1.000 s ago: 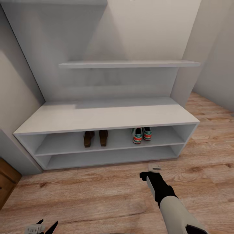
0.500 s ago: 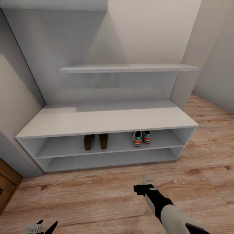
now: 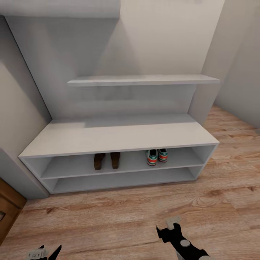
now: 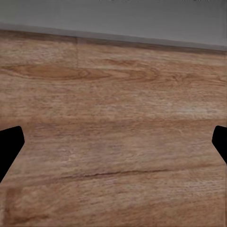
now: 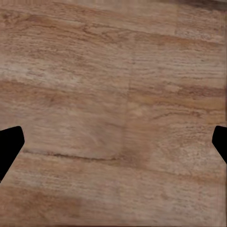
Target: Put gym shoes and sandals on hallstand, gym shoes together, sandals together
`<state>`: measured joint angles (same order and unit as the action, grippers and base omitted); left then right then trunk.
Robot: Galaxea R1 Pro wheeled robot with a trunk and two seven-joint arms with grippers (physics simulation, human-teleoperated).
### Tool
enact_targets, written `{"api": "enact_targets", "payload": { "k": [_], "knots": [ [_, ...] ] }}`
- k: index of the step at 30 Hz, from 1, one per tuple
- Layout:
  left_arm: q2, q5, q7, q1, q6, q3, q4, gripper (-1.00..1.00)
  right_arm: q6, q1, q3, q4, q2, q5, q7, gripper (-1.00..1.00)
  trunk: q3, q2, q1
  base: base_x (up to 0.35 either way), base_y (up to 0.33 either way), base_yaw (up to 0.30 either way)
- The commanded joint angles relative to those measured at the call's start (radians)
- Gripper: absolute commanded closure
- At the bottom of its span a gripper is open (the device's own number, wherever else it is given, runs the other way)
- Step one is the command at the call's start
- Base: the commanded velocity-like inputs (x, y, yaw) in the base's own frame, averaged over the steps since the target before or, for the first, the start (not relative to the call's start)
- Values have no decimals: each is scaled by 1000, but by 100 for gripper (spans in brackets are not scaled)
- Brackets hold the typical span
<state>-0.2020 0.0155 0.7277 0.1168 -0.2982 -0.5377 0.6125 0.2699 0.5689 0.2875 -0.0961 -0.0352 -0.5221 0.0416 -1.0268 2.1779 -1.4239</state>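
Both arms hang low at the near edge of the head view, above the floor [image 3: 119,213]. The right gripper [image 3: 169,227] is black with a small pale block at its tip and points toward the rack [image 3: 119,135]. The left gripper [image 3: 45,252] shows as a pale block with dark prongs at the bottom edge. In each wrist view, the black fingertips [image 4: 8,146] sit at opposite edges of the picture, spread wide with nothing between them; the right fingertips [image 5: 8,146] look the same.

The floor is warm brown wood-grain plank. The rack is a wide, low, pale grey unit with a flat matte bench top, two long open shelves below and a tall back panel carrying a ledge.

On the upper shelf stand the sandals [image 3: 106,160], dark brown with tan footbeds, side by side left of centre. The shoes [image 3: 157,156], cream with green stripes and red-orange heels, sit side by side to their right, heels facing out. A gap separates the two pairs.
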Motion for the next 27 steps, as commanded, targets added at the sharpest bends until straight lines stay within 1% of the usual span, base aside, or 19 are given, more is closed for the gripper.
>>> {"api": "enact_targets", "payload": {
  "k": [1, 5, 12, 15, 16, 17, 18, 19, 20, 25, 27],
  "knots": [
    [1, 1, 6, 0, -1, -3, -1, -100, 11, -7, 9, 0, 1, -13, 4, -100, 2, -7, 4, 0, 0, 0],
    [2, 1, 4, 0, -1, -2, -2, -100, 22, -23, 9, 1, 2, -23, 4, -100, 15, -35, 19, 0, 0, 0],
    [1, 3, 3, 1, -1, -4, -12, -100, 26, -34, 9, 11, 3, -27, 3, -100, 37, -84, 46, 0, 0, 0],
    [0, 3, 2, 1, 1, -5, -19, -100, 28, -54, 8, 16, 8, -28, 3, -100, 46, -105, 58, 0, 0, 0],
    [0, 3, -8, 1, 0, -5, -22, -100, 45, -89, 8, 18, 18, -28, 3, -100, 49, -112, 62, 0, 0, 0],
    [0, 3, -13, 1, 0, -5, -22, -100, 52, -98, 8, 18, 19, -28, 3, -100, 53, -119, 65, 0, 0, 0],
    [0, 3, -36, 1, -1, -5, -24, -100, 73, -119, 7, 19, 21, -28, 3, -100, 56, -126, 69, 0, 0, 0],
    [0, 3, -44, 1, -1, -4, -24, -100, 78, -124, 8, 19, 21, -28, 2, -100, 59, -133, 73, 0, 0, 0],
    [3, 3, -85, 1, -3, -2, -34, -100, 96, -142, 7, 20, 21, -27, 2, -100, 62, -140, 77, 0, 0, 0],
    [6, 2, -93, 1, -4, 3, -43, -100, 99, -146, 7, 22, 19, -27, 3, -100, 78, -175, 96, 0, 0, 0],
    [12, 1, -97, 1, -5, 9, -59, -100, 100, -150, 7, 48, 17, -27, 1, -100, 84, -189, 104, 0, 0, 0]
  ]
}}
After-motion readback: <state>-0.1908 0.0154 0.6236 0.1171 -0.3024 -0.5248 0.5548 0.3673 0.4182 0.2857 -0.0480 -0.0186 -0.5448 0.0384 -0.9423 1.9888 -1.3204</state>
